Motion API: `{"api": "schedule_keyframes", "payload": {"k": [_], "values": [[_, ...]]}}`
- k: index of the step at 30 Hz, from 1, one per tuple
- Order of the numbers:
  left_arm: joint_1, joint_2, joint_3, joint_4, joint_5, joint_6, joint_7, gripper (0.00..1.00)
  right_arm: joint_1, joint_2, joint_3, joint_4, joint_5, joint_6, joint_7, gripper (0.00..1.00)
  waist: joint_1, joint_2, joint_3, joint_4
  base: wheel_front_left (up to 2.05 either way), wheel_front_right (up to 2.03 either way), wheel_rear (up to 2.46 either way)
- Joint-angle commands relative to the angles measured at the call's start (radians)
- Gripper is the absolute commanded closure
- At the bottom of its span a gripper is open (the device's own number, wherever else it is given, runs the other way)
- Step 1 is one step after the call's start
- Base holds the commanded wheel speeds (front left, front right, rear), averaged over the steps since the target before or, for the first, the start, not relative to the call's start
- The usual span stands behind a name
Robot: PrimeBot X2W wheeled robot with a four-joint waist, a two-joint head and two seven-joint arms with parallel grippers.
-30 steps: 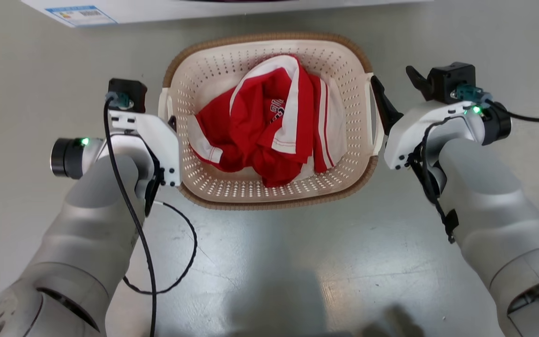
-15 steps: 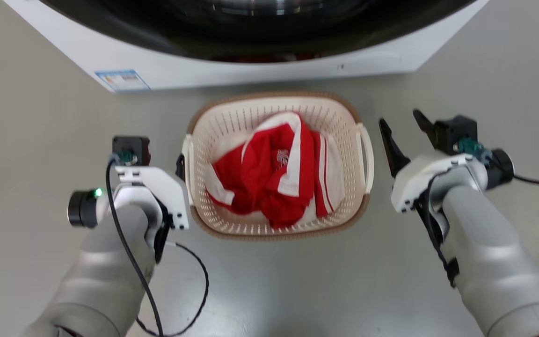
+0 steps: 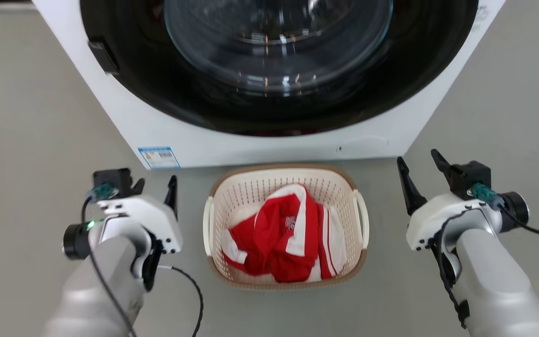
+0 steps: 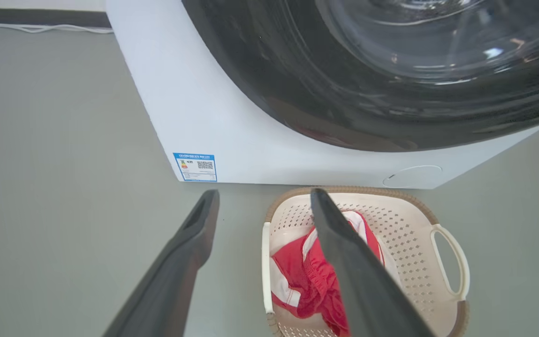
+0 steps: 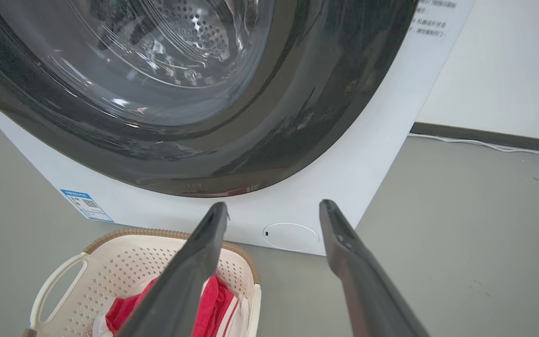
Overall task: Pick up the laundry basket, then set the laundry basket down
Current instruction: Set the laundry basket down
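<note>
The cream perforated plastic laundry basket with brown woven-look rim is set on the floor before the white washing machine, so the task is judged complete. The left gripper and right gripper are held clear, fingers wide and empty; half a second earlier the left was at its handle.

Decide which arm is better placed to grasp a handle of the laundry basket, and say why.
Left, narrowly. In the head view the open left gripper stands closer to the left handle of the laundry basket than the open right gripper does to the right handle.
</note>
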Motion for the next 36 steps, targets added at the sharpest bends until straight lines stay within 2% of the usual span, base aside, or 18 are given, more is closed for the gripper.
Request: {"api": "schedule_keyframes", "payload": {"k": [1, 7, 16, 25, 36], "values": [[0.015, 0.041, 0.043, -0.035, 0.020, 0.013, -0.013, 0.00, 0.021, 0.003, 0.012, -0.038, -0.007, 0.006, -0.011, 0.00, 0.0000, 0.0000, -0.044, 0.008, 0.00, 0.00, 0.00], [0.164, 0.095, 0.204, -0.220, 0.106, 0.034, -0.013, 0.00, 0.113, -0.019, 0.001, -0.160, -0.002, 0.006, -0.011, 0.00, 0.0000, 0.0000, -0.126, 0.008, 0.00, 0.00, 0.00], [0.415, 0.095, 0.411, -0.472, 0.240, 0.049, -0.013, 0.00, 0.269, -0.056, -0.005, -0.342, 0.026, 0.006, -0.011, 0.00, 0.0000, 0.0000, -0.207, 0.011, 0.00, 0.00, 0.00], [0.590, 0.081, 0.523, -0.642, 0.337, 0.049, -0.013, 0.00, 0.418, -0.055, -0.038, -0.499, 0.043, 0.006, -0.011, 0.00, 0.0000, 0.0000, -0.260, 0.011, 0.00, 0.00, 0.00], [0.708, 0.055, 0.596, -0.747, 0.366, 0.041, -0.013, 0.00, 0.525, -0.040, -0.054, -0.594, 0.046, 0.006, -0.011, 0.00, 0.0000, 0.0000, -0.292, 0.011, 0.00, 0.00, 0.00]]}}
